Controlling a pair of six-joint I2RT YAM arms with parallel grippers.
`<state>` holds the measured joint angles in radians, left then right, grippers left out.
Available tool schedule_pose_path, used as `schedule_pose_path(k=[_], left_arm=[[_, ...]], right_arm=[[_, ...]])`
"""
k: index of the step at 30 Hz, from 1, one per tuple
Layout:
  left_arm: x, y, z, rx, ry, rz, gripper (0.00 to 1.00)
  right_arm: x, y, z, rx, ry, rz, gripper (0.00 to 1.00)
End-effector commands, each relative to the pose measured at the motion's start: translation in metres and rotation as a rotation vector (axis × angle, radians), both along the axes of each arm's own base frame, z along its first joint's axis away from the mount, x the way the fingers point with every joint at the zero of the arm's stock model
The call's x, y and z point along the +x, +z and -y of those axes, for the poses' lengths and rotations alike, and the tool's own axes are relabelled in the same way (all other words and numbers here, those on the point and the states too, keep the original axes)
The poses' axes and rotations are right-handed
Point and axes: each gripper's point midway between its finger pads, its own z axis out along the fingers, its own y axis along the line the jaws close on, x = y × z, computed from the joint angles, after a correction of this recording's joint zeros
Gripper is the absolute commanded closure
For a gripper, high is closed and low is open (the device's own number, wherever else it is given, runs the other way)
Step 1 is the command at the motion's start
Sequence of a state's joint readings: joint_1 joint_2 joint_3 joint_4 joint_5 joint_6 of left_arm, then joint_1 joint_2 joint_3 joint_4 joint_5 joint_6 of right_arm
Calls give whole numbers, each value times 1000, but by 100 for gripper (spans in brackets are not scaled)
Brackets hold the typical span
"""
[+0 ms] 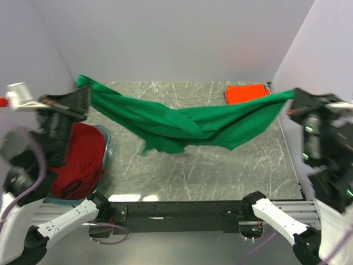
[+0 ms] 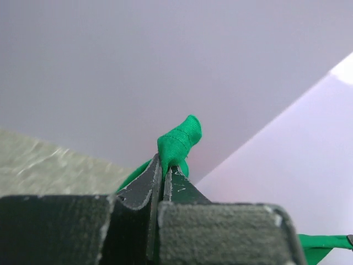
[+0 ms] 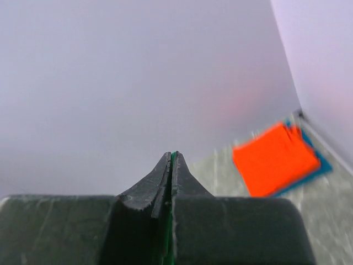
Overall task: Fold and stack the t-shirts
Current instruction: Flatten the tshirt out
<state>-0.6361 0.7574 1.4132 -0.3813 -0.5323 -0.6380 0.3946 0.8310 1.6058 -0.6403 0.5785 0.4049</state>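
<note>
Green shirt [image 1: 182,124]: soft, matte, bright green cloth. It is drawn out into a sagging, twisted band with deep creases, strung across the width of the table [image 1: 220,171] between my two grippers.
Lowest fold: it droops left of centre. It appears to hang clear of the surface, but the top view does not settle this.
Left gripper [image 2: 164,165]: pads are pressed together on a stitched hem of the green shirt. A small rolled nub of cloth sticks out past the tips.
Right gripper [image 3: 171,160]: the fingers are closed tight, with only a thin green edge showing in the seam between them.
Orange shirt [image 3: 274,160]: a flat, folded rectangle at the far right corner of the table.
Blue shirt [image 3: 322,167]: it lies under the orange one, with only its edges showing.
Dark red shirt [image 1: 80,160]: a crumpled heap in a clear, rounded bin [image 1: 106,138] at the near left.
Table: grey stone-pattern top with pale veins.
Walls [image 1: 176,38]: plain and pale, closing in the far side and both flanks.
Obstructions: the left arm hides part of the bin and the table's left side in the top view.
</note>
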Motion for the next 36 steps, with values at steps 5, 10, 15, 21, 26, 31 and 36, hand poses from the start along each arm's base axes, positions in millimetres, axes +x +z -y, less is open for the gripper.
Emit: schedule_pose_path(k=[5, 10, 15, 21, 26, 31, 36], left_arm=[[-61, 62, -24, -64, -88, 207, 99], [-56, 39, -25, -88, -77, 149, 99], [-7, -35, -2, -68, -18, -86, 99], [64, -203, 15, 4, 206, -488, 94], [111, -340, 1, 65, 256, -833, 55], [133, -338, 13, 85, 203, -860, 0], [135, -320, 23, 88, 129, -789, 0]], right_arm=[[-90, 71, 63, -13, -153, 179, 100], [-99, 72, 77, -20, -222, 192, 100], [-51, 51, 70, -104, -303, 52, 100], [72, -13, 54, -257, -325, -213, 100], [180, -132, 61, -282, -218, -498, 100], [241, -202, 65, -253, -191, -700, 23], [239, -218, 48, -215, -105, -720, 17]])
